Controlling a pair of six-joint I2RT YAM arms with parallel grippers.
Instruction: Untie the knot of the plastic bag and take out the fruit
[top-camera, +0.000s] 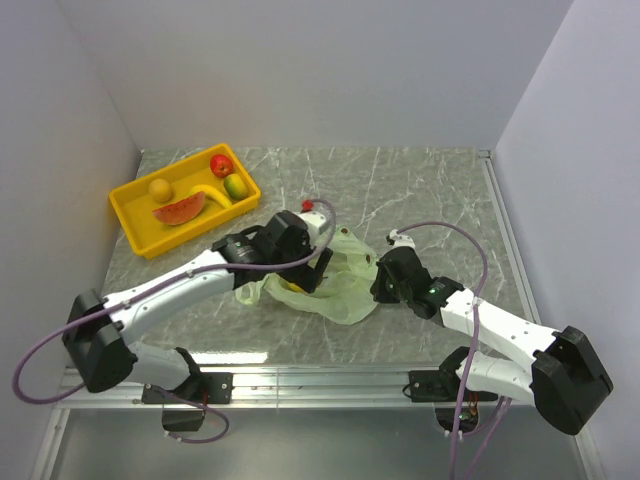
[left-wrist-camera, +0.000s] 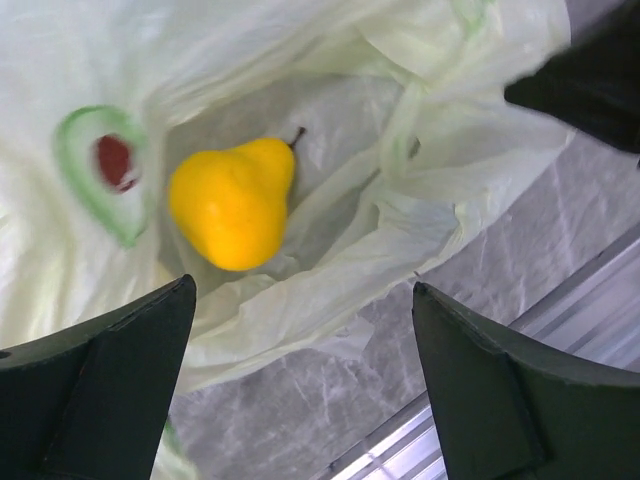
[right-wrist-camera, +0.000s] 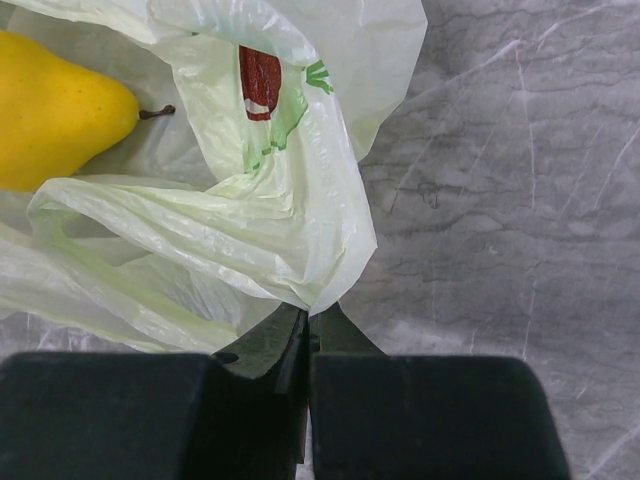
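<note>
The pale green plastic bag (top-camera: 345, 290) lies crumpled on the marble table between my two arms, its mouth spread open. No knot is in view. One fruit, a yellow pear (left-wrist-camera: 232, 200), lies inside the plastic bag (left-wrist-camera: 330, 290). My left gripper (left-wrist-camera: 304, 285) hangs open just above the bag's mouth, with nothing between its fingers, and the pear is beyond its tips. My right gripper (right-wrist-camera: 310, 312) is shut on a pinched fold at the edge of the plastic bag (right-wrist-camera: 290, 220), with the pear (right-wrist-camera: 50, 110) to its upper left.
A yellow tray (top-camera: 130, 215) at the back left holds a red apple (top-camera: 221, 164), a mango (top-camera: 236, 186), a banana (top-camera: 212, 192), a watermelon slice (top-camera: 180, 210) and an orange fruit (top-camera: 160, 188). A small red thing (top-camera: 308, 206) sits behind my left wrist. Walls close in on three sides.
</note>
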